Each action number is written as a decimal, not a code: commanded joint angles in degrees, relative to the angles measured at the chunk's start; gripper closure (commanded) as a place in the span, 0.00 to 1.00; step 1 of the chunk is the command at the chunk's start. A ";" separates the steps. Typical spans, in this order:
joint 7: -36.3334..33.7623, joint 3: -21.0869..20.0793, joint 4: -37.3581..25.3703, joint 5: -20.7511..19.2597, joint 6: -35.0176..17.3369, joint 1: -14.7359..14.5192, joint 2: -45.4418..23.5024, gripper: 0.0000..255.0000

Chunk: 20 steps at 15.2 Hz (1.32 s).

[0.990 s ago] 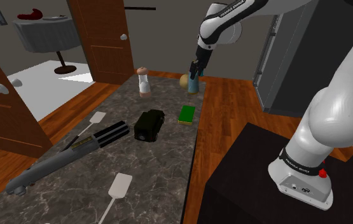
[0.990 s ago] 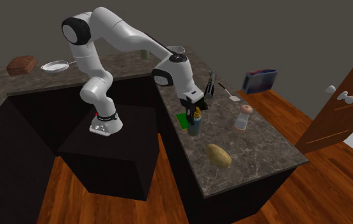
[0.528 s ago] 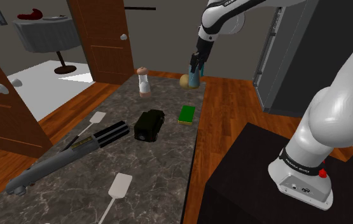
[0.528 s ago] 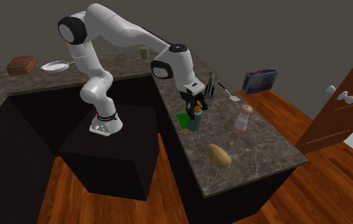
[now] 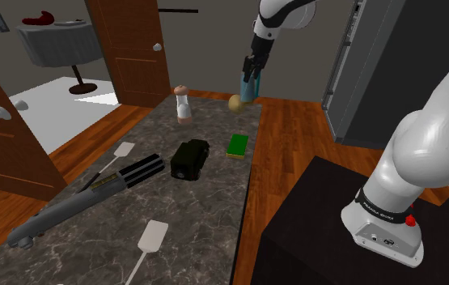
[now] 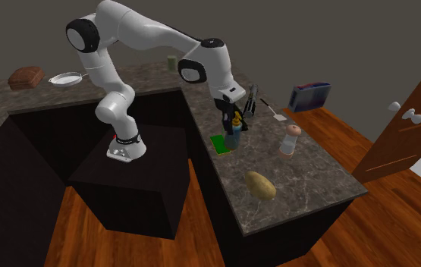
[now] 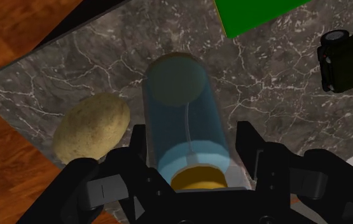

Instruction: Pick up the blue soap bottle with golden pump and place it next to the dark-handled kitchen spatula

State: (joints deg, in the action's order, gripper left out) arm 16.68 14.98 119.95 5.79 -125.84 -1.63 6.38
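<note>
in the shoulder view, far left of the potato [image 5: 235, 103], the dark-handled spatula [image 5: 122, 150] lies flat on the marble counter [image 5: 206, 202]. a small shaker [image 5: 184, 105] stands closer to the potato, also on its left. just right of the potato and a little above it is the blue soap bottle [image 5: 249, 87]. it is upright, its long axis vertical, golden pump at the top and base pointing down. the black gripper [image 5: 252, 71] clamps the bottle's upper body from both sides. the bottle seems to hang clear of the counter, though the gap is hard to judge.
</note>
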 commanded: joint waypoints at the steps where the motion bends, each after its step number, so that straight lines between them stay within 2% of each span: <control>1: -0.26 -0.03 -1.37 -0.19 1.58 0.01 0.22 1.00; 18: -1.88 -0.22 -13.38 -1.12 14.51 0.01 1.25 1.00; 20: -3.38 -1.07 -13.05 -1.43 14.44 -0.55 1.65 1.00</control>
State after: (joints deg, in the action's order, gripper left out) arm 14.13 14.38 106.81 4.52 -111.44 -1.88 7.82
